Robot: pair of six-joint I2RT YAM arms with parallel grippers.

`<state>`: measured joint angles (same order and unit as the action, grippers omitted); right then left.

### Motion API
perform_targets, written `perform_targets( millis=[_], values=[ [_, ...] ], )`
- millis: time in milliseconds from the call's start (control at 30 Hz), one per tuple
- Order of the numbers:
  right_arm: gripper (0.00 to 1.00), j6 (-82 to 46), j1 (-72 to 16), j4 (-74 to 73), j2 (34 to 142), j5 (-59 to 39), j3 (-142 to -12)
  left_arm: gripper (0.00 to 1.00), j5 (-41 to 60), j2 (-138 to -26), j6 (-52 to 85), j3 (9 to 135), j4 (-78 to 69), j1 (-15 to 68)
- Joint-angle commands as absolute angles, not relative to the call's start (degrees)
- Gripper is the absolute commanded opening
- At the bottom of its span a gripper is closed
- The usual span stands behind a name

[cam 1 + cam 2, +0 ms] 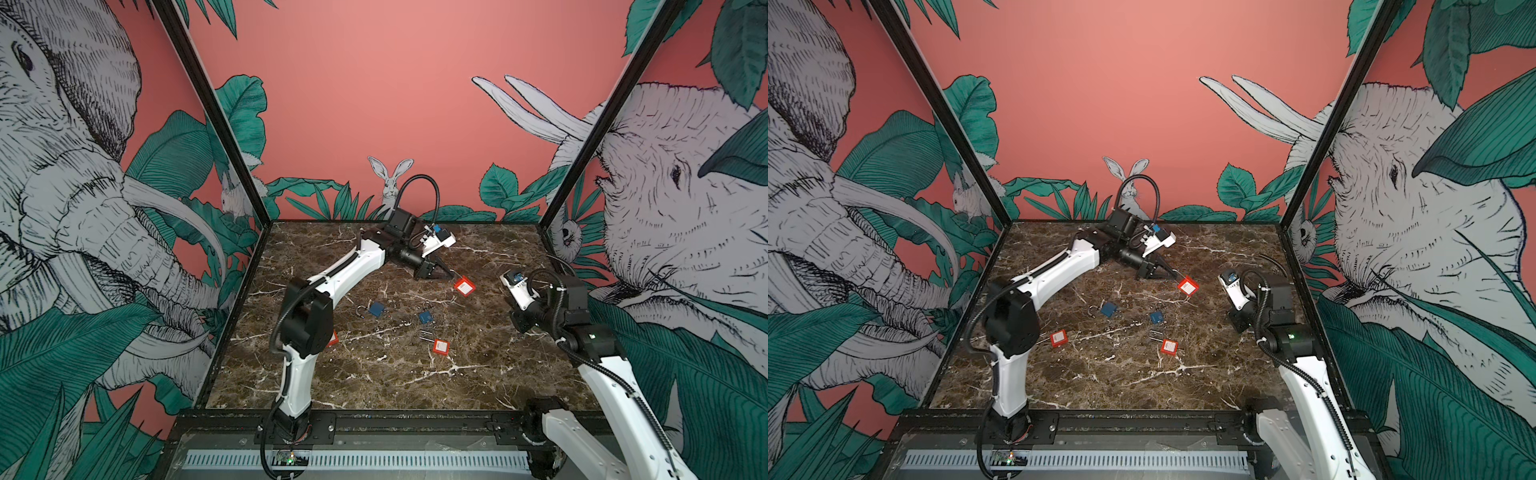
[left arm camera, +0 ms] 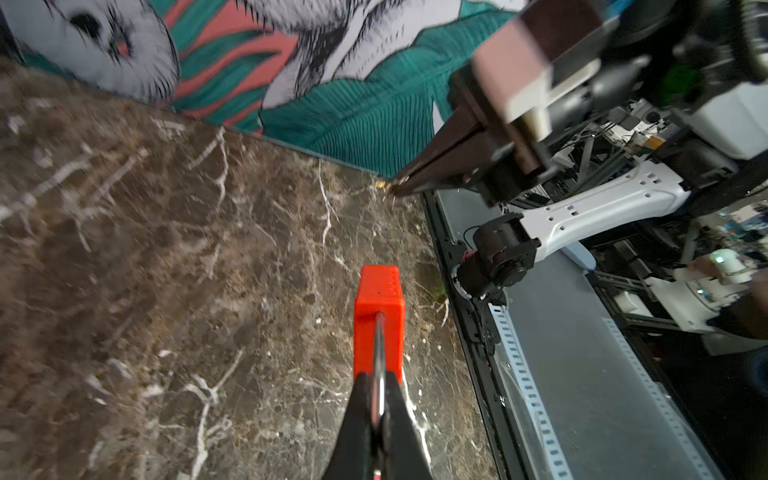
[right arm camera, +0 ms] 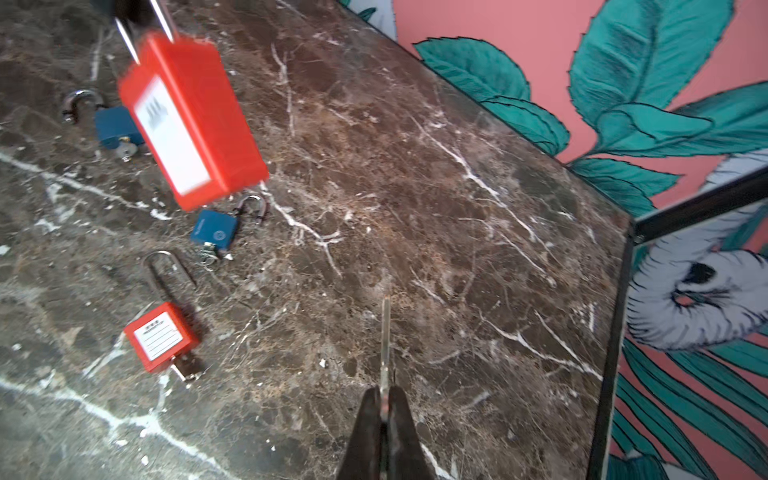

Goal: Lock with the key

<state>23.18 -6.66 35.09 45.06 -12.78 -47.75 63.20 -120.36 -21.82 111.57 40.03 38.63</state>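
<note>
Left gripper (image 2: 377, 384) clamped on the shackle of red padlock (image 1: 464, 286), held above the far table (image 1: 374, 374), right of centre. Right gripper (image 3: 384, 399) pinches key (image 3: 386, 340), near right, well apart. Step, as judged: bringing them together. Next: align blade with keyway, insert.

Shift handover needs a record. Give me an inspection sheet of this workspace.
Surface: brown marble tabletop, white veins.
Job's things: held red padlock hangs by its shackle from left gripper; key in right gripper.
Clutter: left blue padlock, right blue padlock, front red padlock, red padlock beside left arm, all lying on tabletop.
Grippers: both shut.
Cables: black conduit loops above left arm.
Surroundings: jungle mural walls.
</note>
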Motion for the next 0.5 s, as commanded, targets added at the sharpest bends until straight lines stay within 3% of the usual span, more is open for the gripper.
perform_targets(
  millis=[0, 200, 467],
  values=[
    [0.00, 20.52, -6.47, 33.01, 43.25, -8.93, -46.33, 0.00, 60.30, -126.20, -26.09, 121.17, 57.20, 41.55],
    [0.00, 21.41, -6.42, 36.81, 42.54, -9.03, -46.34, 0.00, 60.24, -136.28, -23.01, 131.69, 61.54, 43.84],
    [0.00, 21.06, -6.40, 38.29, 42.27, -9.13, -45.41, 0.00, 58.22, -141.54, -17.09, 132.97, 58.99, 45.30]
  ],
)
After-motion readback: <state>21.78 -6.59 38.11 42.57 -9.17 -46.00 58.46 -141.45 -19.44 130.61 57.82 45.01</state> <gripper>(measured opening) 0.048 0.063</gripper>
